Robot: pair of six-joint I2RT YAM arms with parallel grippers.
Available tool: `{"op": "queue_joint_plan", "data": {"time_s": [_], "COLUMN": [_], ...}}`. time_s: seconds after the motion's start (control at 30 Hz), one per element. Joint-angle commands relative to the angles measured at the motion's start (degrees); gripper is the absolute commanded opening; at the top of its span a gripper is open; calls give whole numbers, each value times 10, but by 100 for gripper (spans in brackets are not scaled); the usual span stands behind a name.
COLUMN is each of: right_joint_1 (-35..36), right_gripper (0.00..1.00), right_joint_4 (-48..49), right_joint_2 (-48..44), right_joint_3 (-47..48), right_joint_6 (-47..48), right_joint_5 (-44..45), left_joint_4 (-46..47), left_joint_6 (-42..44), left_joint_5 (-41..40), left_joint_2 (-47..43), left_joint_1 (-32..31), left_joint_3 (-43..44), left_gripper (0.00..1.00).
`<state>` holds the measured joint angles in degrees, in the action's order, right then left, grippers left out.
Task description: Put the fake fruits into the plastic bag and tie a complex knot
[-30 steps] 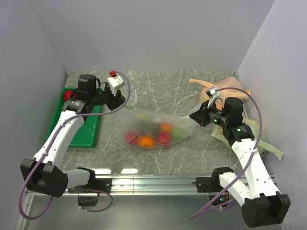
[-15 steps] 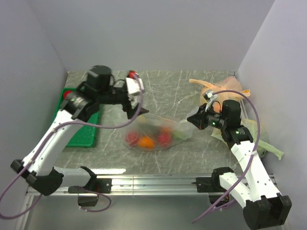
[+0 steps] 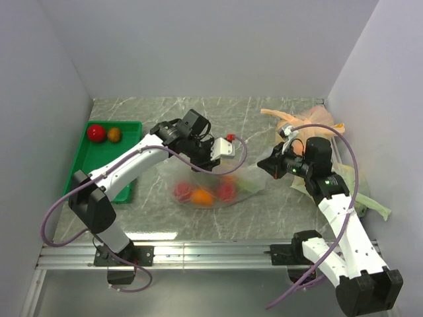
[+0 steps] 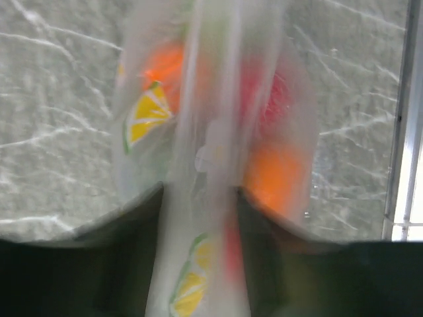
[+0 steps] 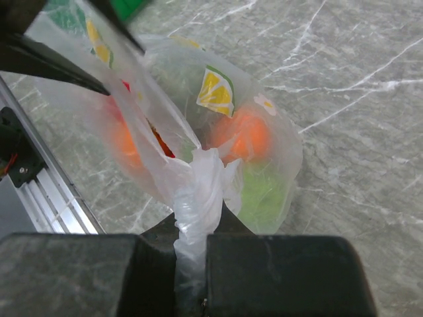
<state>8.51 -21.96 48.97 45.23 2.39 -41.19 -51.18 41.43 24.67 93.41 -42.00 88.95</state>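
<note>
Clear plastic bag (image 3: pixel 246 179), fake fruits (image 3: pixel 201 194) inside, lay centred on the worktop (image 3: pixel 165 119), neck clamped in my right gripper (image 5: pixel 192 246). My left gripper (image 4: pixel 199 195) had swung over from the bag's back-left end to straddle a bag strip; I could not tell its grip, so knotting was pending.

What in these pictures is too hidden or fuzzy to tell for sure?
- Left wrist view: blur smears the plastic bag; whether the left fingers pinch its strip is unclear.
- Top view: the left arm covers the bag's top; the fake fruits inside overlap, so no sure count.
- Right wrist view: the right fingers hide the twisted neck's end; any knot is unseen.
</note>
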Motion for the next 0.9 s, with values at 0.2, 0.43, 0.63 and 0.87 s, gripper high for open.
{"op": "queue_joint_plan", "data": {"time_s": [0.2, 0.43, 0.63, 0.87], "right_joint_1": [8, 28, 5, -33], "right_gripper": [0, 0, 67, 85], "right_joint_4": [97, 194, 146, 188], "right_joint_2": [60, 157, 132, -60], "right_joint_3": [57, 77, 61, -108], "right_joint_6": [-103, -242, -216, -189], "right_joint_5": [-20, -37, -58, -49], "left_joint_4": [24, 90, 78, 71], "left_joint_6": [85, 93, 66, 47], "left_joint_5": [40, 35, 67, 83], "left_joint_2": [-40, -63, -44, -41], "left_joint_1": [-3, -1, 29, 39], "left_joint_3": [-155, -213, -165, -149], "left_gripper": [1, 0, 0, 0]}}
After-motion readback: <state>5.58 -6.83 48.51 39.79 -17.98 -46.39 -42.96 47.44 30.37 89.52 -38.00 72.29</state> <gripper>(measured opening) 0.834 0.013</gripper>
